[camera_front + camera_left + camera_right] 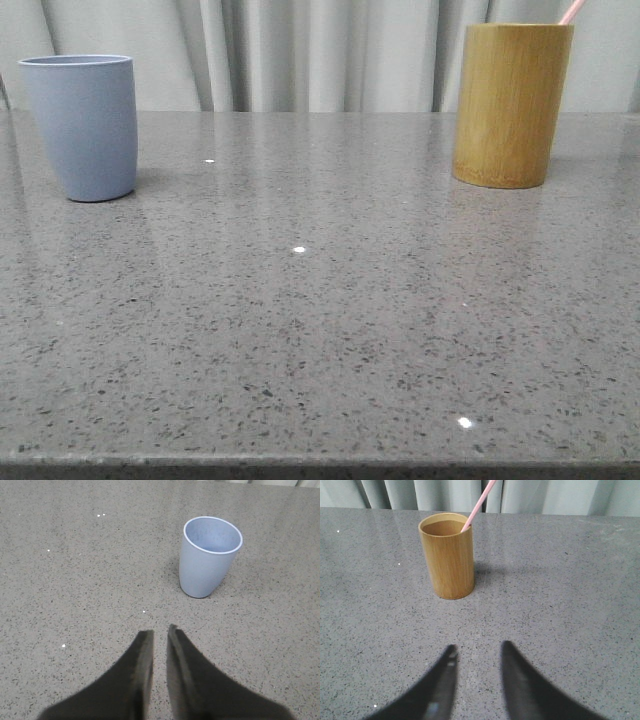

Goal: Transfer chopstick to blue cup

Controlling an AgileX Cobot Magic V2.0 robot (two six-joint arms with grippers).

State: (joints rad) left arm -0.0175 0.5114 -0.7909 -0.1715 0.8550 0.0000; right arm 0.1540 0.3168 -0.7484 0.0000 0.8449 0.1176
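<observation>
The blue cup [80, 125] stands upright at the far left of the table and also shows in the left wrist view [207, 555], where its inside looks empty. A pale pink chopstick [479, 504] leans in the tan bamboo holder [448, 555] at the far right; only its upper end shows, and its tip also shows in the front view [572, 10]. My left gripper [159, 632] hangs short of the blue cup, its jaws a narrow slit apart and empty. My right gripper [479, 649] is open and empty, short of the holder. Neither gripper shows in the front view.
The grey speckled stone table [320, 320] carries only the cup and the bamboo holder [510, 105]. Its front edge runs along the bottom of the front view. A pale curtain [320, 50] hangs behind the table's far edge.
</observation>
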